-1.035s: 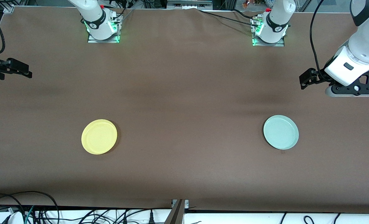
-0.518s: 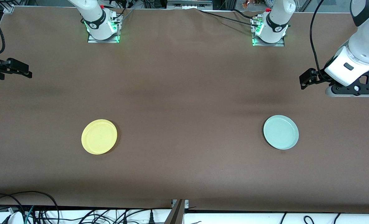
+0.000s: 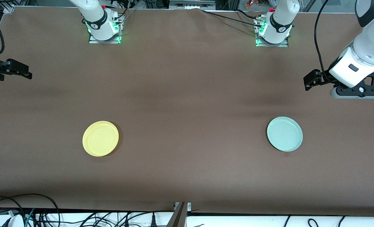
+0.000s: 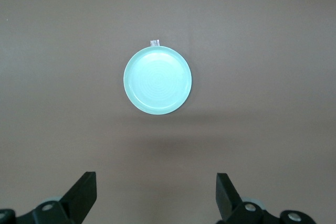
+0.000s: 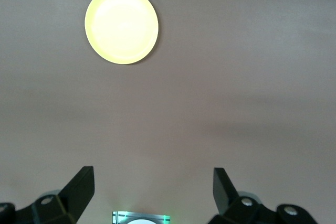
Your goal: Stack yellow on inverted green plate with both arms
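The yellow plate [image 3: 100, 138] lies rim up on the brown table toward the right arm's end; it also shows in the right wrist view [image 5: 121, 24]. The green plate [image 3: 284, 134] lies upside down toward the left arm's end; it also shows in the left wrist view [image 4: 157, 80]. My left gripper [image 3: 310, 81] hangs high over the table's edge at its own end, open and empty [image 4: 156, 192]. My right gripper [image 3: 24, 73] hangs high over the table's edge at its own end, open and empty [image 5: 153, 190].
The two arm bases [image 3: 104, 26] [image 3: 272, 30] stand with green lights along the table edge farthest from the front camera. Cables [image 3: 22, 211] lie below the table's near edge. A small white tag [image 4: 154, 42] sticks out at the green plate's rim.
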{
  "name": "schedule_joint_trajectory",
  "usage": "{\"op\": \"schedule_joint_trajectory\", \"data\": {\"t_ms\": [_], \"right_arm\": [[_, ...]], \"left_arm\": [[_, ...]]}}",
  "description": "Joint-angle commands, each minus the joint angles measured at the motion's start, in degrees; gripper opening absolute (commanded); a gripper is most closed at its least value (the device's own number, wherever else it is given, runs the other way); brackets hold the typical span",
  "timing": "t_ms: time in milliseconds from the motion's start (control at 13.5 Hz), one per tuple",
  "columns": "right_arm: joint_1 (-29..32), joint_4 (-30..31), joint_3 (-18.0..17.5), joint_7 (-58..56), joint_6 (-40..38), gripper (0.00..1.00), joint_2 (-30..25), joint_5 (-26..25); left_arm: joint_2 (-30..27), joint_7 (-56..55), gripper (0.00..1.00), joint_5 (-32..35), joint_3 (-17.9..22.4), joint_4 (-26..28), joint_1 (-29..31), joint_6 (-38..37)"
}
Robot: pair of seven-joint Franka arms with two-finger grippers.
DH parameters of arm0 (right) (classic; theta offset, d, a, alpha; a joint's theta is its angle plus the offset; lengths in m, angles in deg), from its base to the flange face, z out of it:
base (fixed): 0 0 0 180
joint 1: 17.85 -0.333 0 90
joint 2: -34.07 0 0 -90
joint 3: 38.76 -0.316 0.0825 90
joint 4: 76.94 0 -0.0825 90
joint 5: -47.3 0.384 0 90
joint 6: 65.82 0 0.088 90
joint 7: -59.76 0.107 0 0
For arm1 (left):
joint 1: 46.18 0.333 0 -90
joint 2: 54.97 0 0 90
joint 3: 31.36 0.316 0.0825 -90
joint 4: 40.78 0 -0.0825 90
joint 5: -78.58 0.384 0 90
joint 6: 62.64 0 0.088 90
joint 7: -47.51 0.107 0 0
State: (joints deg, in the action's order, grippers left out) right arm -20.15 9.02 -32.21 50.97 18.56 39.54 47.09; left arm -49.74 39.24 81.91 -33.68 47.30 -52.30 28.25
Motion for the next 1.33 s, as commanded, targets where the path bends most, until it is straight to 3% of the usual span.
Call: {"op": "schedule_joint_trajectory", "data": {"t_ms": [0,444,666,961,1257], "right_arm": [[0.3,-0.7,-0.1,0.8,-0.1,1.00,0.2,-0.1],[0.5,-0.7,0.0,0.5,-0.1,1.00,0.2,-0.2],[0.5,-0.7,-0.1,0.6,0.1,1.00,0.2,-0.2],[0.5,-0.7,0.0,-0.2,0.1,1.00,0.6,-0.2],[0.4,-0.7,-0.1,-0.1,0.1,1.00,1.0,-0.1]], "left_arm": [[0.4,-0.1,1.00,0.0,0.0,-1.7,0.1,-0.5],[-0.1,-1.5,1.00,0.8,-0.8,-7.3,-0.3,-5.9],[0.4,-2.0,1.00,3.4,-0.8,-7.2,-0.4,-9.9],[1.0,-2.1,1.00,5.0,-0.5,-7.2,-0.2,-9.6],[2.5,-1.2,1.00,2.5,-0.2,-6.9,1.3,-10.1]]}}
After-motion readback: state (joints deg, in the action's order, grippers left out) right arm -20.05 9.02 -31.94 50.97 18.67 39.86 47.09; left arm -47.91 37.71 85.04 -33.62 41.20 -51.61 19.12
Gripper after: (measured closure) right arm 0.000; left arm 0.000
